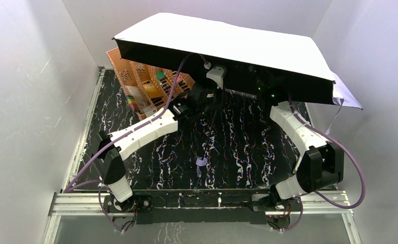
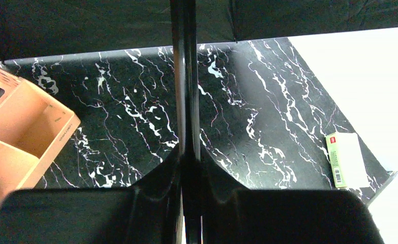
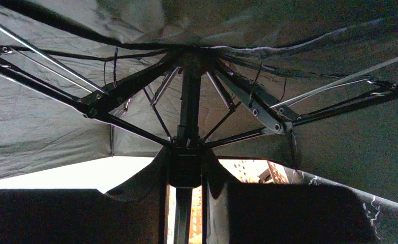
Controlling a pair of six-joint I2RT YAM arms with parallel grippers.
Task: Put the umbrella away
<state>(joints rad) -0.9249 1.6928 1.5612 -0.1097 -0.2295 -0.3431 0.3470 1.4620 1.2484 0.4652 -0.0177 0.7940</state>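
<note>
The umbrella (image 1: 227, 46) is open, with a pale top and a dark underside, and is held tilted over the back of the table. Its thin dark shaft (image 1: 210, 129) runs down to a small handle (image 1: 202, 162) that hangs above the table. My left gripper (image 2: 186, 170) is shut on the shaft (image 2: 185, 76); in the top view it sits below the canopy (image 1: 205, 99). My right gripper (image 3: 185, 175) is shut on the dark runner (image 3: 185, 165) where the ribs (image 3: 120, 91) meet, right under the canopy. A fabric strap (image 1: 334, 119) hangs from the canopy's right corner.
A peach plastic file organiser (image 1: 146, 86) stands at the back left, partly under the canopy; it also shows in the left wrist view (image 2: 19, 137). A small green and white box (image 2: 346, 160) lies on the black marbled table (image 1: 247, 152). White walls close in both sides.
</note>
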